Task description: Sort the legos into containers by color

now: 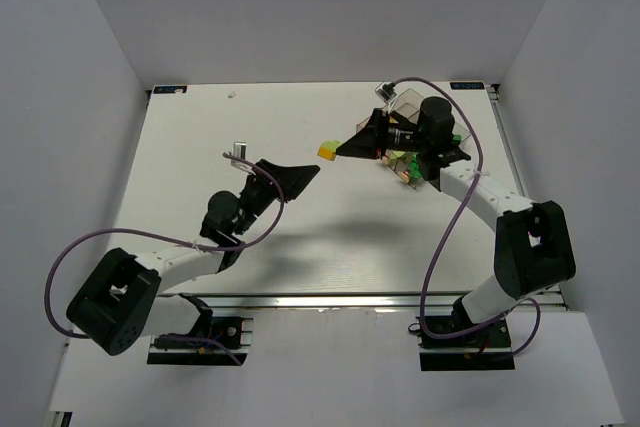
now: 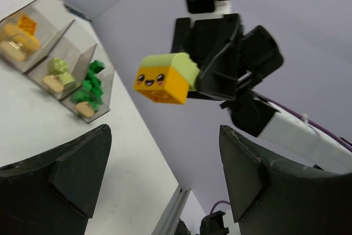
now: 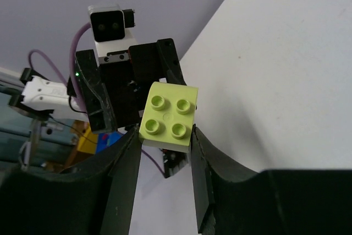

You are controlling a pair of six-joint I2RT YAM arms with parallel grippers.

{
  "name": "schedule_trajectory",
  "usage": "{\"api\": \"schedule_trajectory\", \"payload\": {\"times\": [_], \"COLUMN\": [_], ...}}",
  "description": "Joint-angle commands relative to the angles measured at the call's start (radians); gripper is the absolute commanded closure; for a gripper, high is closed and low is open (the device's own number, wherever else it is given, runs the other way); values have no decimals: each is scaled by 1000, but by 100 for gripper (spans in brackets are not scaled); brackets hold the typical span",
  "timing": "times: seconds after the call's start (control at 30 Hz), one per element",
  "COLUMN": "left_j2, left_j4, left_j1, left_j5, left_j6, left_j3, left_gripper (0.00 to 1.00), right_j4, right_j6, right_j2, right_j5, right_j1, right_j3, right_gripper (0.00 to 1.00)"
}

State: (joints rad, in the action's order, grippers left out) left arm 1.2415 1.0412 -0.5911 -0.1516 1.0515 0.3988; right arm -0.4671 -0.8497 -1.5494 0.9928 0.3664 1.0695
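Note:
My right gripper (image 1: 345,149) is shut on a pale lime lego (image 3: 169,115), gripped by its sides and held in the air. An orange-yellow lego (image 2: 159,83) with a smiling face is stuck to the lime one (image 2: 179,63); from above the pair (image 1: 327,151) shows just left of the fingertips. My left gripper (image 2: 164,136) stands open and empty, pointing up at the pair from a little below and to the left (image 1: 308,171). The containers (image 2: 82,59) sit on the table beyond, holding orange-yellow (image 2: 16,39), lime (image 2: 59,70) and dark green legos (image 2: 91,87) in separate bins.
From above, the containers (image 1: 405,105) lie at the back right, partly under the right arm. The right arm's purple cable (image 1: 470,127) loops over them. A small metal part (image 1: 238,150) sticks up by the left wrist. White walls enclose the table (image 1: 200,147).

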Motion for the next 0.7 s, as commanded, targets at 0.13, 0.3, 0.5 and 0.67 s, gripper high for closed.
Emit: {"api": "schedule_trajectory", "payload": {"times": [0.13, 0.3, 0.5, 0.67], "left_j2": [75, 145, 219, 266], "left_j4": [243, 302, 374, 424], "left_j1": [2, 2, 2, 2], "left_j5": [-82, -103, -115, -123], "left_j6": [22, 74, 117, 151], "left_j3": [5, 35, 64, 84], "left_gripper": [12, 14, 20, 27], "right_j4": [-199, -269, -295, -286], "right_j6": [-212, -256, -276, -261], "right_j2": [-6, 5, 12, 11], "right_j5": [49, 55, 58, 56], "right_j1": [-3, -1, 6, 17], "right_j3": [-52, -89, -108, -117], "right_gripper": [100, 100, 100, 100]}}
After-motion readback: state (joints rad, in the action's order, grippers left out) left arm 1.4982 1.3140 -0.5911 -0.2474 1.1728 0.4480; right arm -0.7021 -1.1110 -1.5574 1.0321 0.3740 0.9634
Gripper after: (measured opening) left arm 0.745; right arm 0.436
